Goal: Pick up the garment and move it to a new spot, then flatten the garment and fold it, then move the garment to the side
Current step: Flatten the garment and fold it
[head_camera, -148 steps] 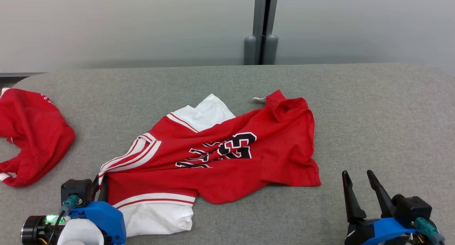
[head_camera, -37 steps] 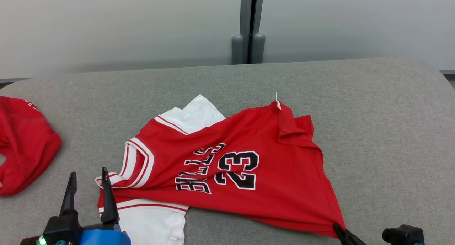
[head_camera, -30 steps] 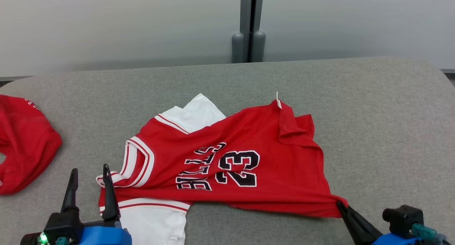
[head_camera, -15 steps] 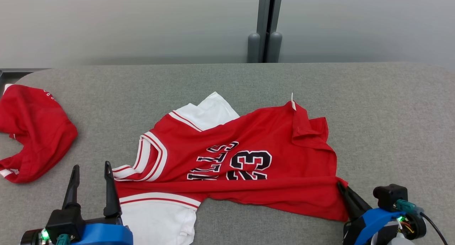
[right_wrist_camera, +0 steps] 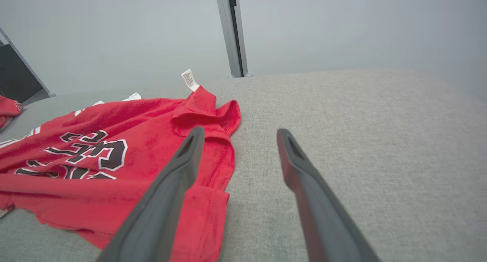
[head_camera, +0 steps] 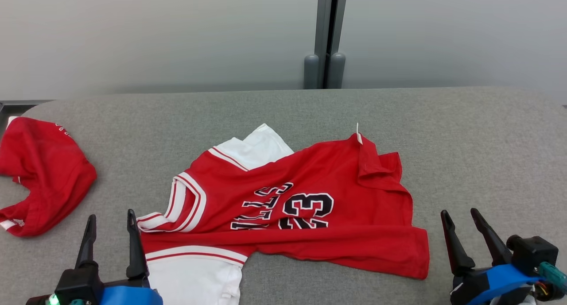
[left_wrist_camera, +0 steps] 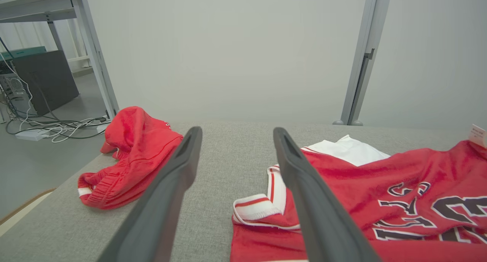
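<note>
A red Bulls jersey (head_camera: 310, 198) lies in the middle of the grey felt-covered table (head_camera: 487, 132), nearer the robot's edge than the far one. Its long axis runs across the table from the robot's left to its right. The white-and-red striped neck trim (head_camera: 184, 203) points left and the hem points right. The black "BULLS 23" print (head_camera: 288, 205) lies sideways, with the tops of the letters toward the neck. A crease that runs along the near side covers the lower part of the print.

One white sleeve (head_camera: 259, 143) sticks out on the far side, and the other white sleeve (head_camera: 195, 280) spreads toward the robot at the bottom of the head view. The far hem corner is folded back on itself, and a small white tag (head_camera: 359, 138) stands up from it. The near hem corner lies flat at the lower right.

The right gripper (head_camera: 460, 212) sits just beside that near hem corner. Bare table shows between them. Its fingers are spread apart and empty. The left gripper (head_camera: 111, 214) is likewise spread wide and empty, its right finger close beside the neck trim. Whether it touches the cloth I cannot tell.

A second red garment (head_camera: 44, 176) lies crumpled at the table's left end, well apart from the jersey. A grey partition post (head_camera: 325, 35) stands behind the table.
</note>
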Controlling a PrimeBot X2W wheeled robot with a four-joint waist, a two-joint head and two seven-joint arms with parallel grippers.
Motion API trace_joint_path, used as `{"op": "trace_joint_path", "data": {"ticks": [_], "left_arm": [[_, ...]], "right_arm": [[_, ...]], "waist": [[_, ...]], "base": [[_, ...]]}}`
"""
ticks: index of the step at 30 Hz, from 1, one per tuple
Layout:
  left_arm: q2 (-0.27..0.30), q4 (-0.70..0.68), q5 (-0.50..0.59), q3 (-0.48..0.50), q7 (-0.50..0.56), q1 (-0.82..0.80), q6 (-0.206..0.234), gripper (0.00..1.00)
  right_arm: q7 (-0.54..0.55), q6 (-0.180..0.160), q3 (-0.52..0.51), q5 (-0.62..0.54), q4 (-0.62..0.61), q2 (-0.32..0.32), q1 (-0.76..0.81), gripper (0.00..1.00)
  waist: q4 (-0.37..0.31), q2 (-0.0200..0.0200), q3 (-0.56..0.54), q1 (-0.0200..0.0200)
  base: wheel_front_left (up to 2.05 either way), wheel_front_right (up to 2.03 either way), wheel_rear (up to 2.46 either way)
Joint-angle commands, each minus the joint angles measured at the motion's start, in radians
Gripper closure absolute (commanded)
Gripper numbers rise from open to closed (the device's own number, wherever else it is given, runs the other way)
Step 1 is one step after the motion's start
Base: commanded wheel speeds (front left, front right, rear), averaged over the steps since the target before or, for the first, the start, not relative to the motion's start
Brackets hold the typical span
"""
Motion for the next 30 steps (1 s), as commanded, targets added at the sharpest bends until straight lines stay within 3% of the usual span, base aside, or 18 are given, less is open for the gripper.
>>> {"op": "trace_joint_path", "data": {"ticks": [1, 10, 19, 30], "left_arm": [[-0.002, 0.002, 0.003, 0.003, -0.005, 0.016, 0.002, 0.00], [0.004, 0.015, 0.022, 0.018, -0.005, 0.050, 0.007, 0.00], [0.015, 0.037, 0.036, 0.007, -0.005, 0.077, 0.004, 0.00], [0.016, 0.045, 0.035, -0.006, -0.005, 0.085, 0.017, 0.00]], "right_arm": [[-0.003, 0.000, -0.012, -0.026, -0.027, 0.010, 0.025, 0.00], [-0.004, 0.000, -0.097, -0.132, -0.223, 0.131, 0.137, 0.00], [-0.004, 0.000, -0.106, -0.207, -0.181, 0.164, 0.212, 0.00], [0.002, 0.000, -0.110, -0.223, -0.157, 0.169, 0.199, 0.00]], "waist": [[-0.004, 0.0000, -0.005, 0.0000], [-0.010, 0.0000, -0.042, 0.0000], [0.000, 0.0000, -0.062, 0.0000], [0.004, 0.0000, -0.071, 0.0000]], "base": [[0.00, 0.00, 0.00], [0.00, 0.00, 0.00], [0.00, 0.00, 0.00], [0.00, 0.00, 0.00]]}}
